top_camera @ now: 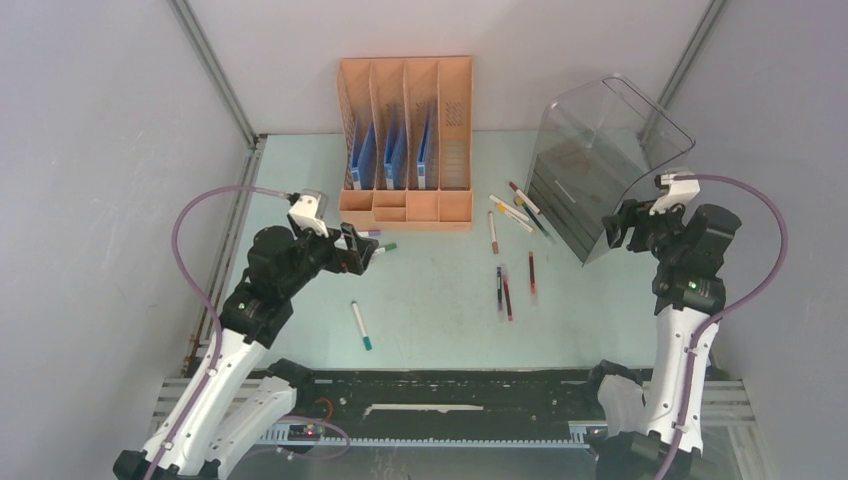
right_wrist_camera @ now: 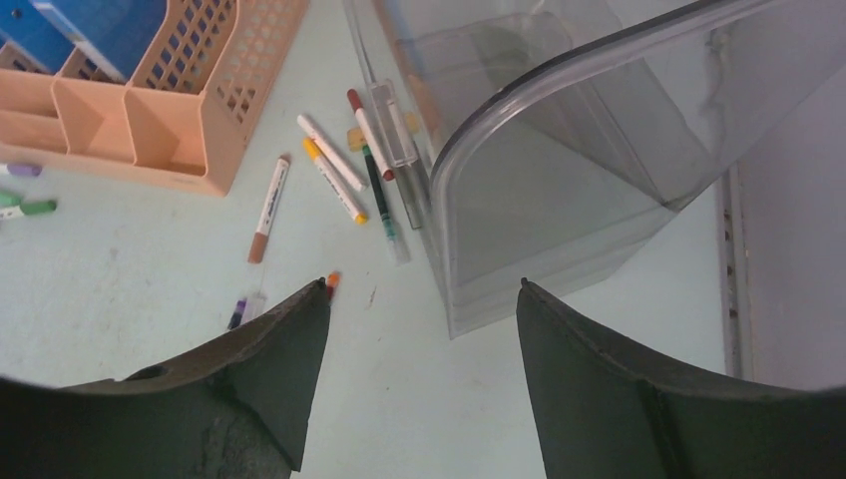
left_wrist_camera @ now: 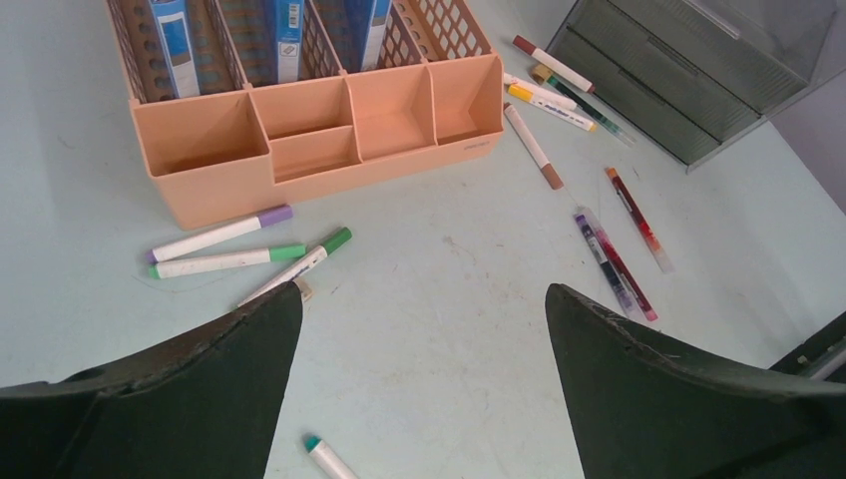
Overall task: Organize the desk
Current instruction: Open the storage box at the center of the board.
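Observation:
The desk [top_camera: 440, 300] is a pale mint-green tabletop with loose pens and markers on it. My left gripper [top_camera: 362, 248] is open and empty, high above the desk in front of the orange rack. In the left wrist view it [left_wrist_camera: 424, 289] hovers over bare desk, with a purple-capped marker [left_wrist_camera: 221, 233] and two green-capped markers [left_wrist_camera: 227, 260] by its left finger. A teal-capped marker [top_camera: 361, 325] lies nearer the front. My right gripper [top_camera: 613, 228] is open and empty beside the clear bin's front corner, as the right wrist view [right_wrist_camera: 424, 284] also shows.
An orange file rack [top_camera: 405, 140] with blue folders stands at the back centre. A clear smoky drawer bin [top_camera: 600, 160] stands tilted at the back right. Several pens [top_camera: 518, 208] lie between them, and more [top_camera: 505, 292] lie mid-desk. Grey walls surround the desk, with a black rail [top_camera: 450, 385] in front.

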Action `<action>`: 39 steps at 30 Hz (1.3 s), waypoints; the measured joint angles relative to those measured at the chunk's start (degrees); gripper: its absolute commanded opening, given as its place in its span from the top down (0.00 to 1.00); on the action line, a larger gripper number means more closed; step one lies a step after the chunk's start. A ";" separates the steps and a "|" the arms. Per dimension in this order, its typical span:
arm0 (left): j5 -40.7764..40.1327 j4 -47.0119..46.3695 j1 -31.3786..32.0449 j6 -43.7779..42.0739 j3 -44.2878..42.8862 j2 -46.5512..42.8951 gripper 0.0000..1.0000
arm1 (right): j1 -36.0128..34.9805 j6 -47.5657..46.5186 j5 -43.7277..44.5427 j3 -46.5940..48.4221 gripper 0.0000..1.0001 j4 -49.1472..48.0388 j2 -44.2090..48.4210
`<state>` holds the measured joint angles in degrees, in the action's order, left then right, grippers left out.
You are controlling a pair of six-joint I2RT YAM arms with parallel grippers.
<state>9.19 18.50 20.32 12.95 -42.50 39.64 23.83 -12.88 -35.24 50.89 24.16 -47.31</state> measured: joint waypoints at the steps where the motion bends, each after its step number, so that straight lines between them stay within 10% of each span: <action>1: 0.02 -0.26 -0.22 0.07 0.11 -0.11 0.00 | -0.70 0.94 1.64 -0.02 0.25 -0.44 0.00; 19: 3.48 -11.61 -3.48 15.04 5.77 0.50 0.00 | -7.91 8.85 14.03 -1.36 0.51 -5.09 -1.49; 39: 8.24 -33.05 -3.48 24.35 17.57 0.94 0.00 | -8.31 8.24 18.62 -1.38 0.50 -7.76 -7.91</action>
<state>17.43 -14.55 16.84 37.30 -24.93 40.58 15.53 -4.64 -16.62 49.52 16.40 -55.22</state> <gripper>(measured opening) 0.996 0.507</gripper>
